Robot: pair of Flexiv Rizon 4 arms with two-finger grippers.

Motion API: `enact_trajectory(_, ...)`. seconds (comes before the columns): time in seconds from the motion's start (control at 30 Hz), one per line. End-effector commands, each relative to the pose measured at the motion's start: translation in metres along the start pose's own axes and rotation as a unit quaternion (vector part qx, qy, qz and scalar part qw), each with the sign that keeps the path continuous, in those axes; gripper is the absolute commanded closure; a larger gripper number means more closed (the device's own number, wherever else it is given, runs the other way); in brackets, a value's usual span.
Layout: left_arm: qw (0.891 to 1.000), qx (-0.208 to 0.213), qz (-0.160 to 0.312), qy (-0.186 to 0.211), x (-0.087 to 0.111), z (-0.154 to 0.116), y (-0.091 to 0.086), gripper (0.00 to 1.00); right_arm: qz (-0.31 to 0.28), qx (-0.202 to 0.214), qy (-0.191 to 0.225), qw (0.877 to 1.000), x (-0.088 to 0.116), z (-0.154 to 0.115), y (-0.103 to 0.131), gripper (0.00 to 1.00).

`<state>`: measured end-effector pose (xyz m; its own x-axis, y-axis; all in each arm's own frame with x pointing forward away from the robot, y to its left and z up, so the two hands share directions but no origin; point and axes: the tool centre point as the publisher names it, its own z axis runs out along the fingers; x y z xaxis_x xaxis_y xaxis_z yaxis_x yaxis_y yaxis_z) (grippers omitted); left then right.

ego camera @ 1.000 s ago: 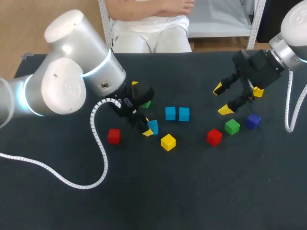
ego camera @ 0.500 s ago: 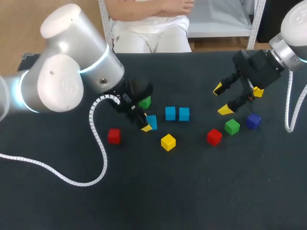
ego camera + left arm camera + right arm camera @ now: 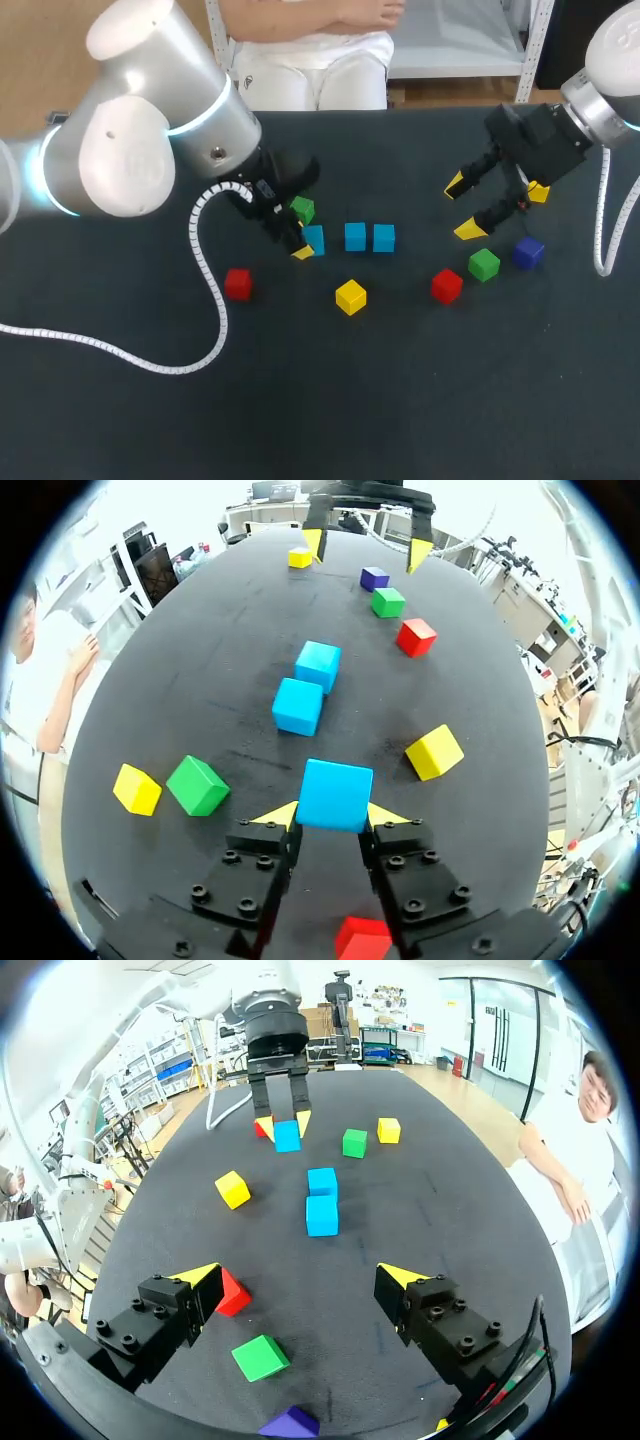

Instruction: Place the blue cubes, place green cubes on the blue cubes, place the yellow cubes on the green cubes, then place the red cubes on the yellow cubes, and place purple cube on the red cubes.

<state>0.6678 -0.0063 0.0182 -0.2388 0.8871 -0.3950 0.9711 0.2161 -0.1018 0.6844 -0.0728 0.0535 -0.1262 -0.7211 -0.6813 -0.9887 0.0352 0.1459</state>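
My left gripper point(image 3: 300, 246) is shut on a blue cube point(image 3: 314, 240), which shows between the yellow tips of the left gripper point(image 3: 333, 815) as the same blue cube point(image 3: 335, 794). Just beyond it lie two more blue cubes point(image 3: 355, 236) point(image 3: 384, 237), side by side. A green cube point(image 3: 302, 209) sits right behind the held one, with a yellow cube point(image 3: 136, 788) beside it. Another yellow cube point(image 3: 350, 296) lies toward the front. My right gripper point(image 3: 462, 208) hangs open above a red cube point(image 3: 447, 285), a green cube point(image 3: 484, 264) and a purple cube point(image 3: 528, 251).
A second red cube point(image 3: 238, 284) lies alone at the front left, by my left arm's white cable point(image 3: 205, 300). One more yellow cube point(image 3: 540, 192) sits behind my right gripper point(image 3: 300, 1275). The black table point(image 3: 330, 400) stretches wide toward the front.
My left gripper has carried the blue cube away from the front yellow cube, toward the back, ending beside the two blue cubes. The right arm has kept still.
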Motion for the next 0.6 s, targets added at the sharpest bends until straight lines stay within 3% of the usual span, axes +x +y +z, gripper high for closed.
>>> enact_trajectory(0.03, 1.000, 0.001, 0.002, 0.016, -0.010, 0.001, 0.008, 1.00, -0.001, 0.001, -0.001, 1.000, 0.000, 0.000, 0.001, 0.00)
enact_trajectory(0.27, 1.000, 0.006, 0.015, 0.009, -0.017, 0.010, 0.008, 1.00, -0.001, 0.001, -0.001, 1.000, 0.000, 0.000, 0.001, 0.00)
enact_trajectory(0.6, 1.000, 0.015, 0.011, 0.008, -0.010, 0.020, 0.004, 1.00, -0.001, 0.001, -0.001, 1.000, 0.000, 0.000, 0.001, 0.00)
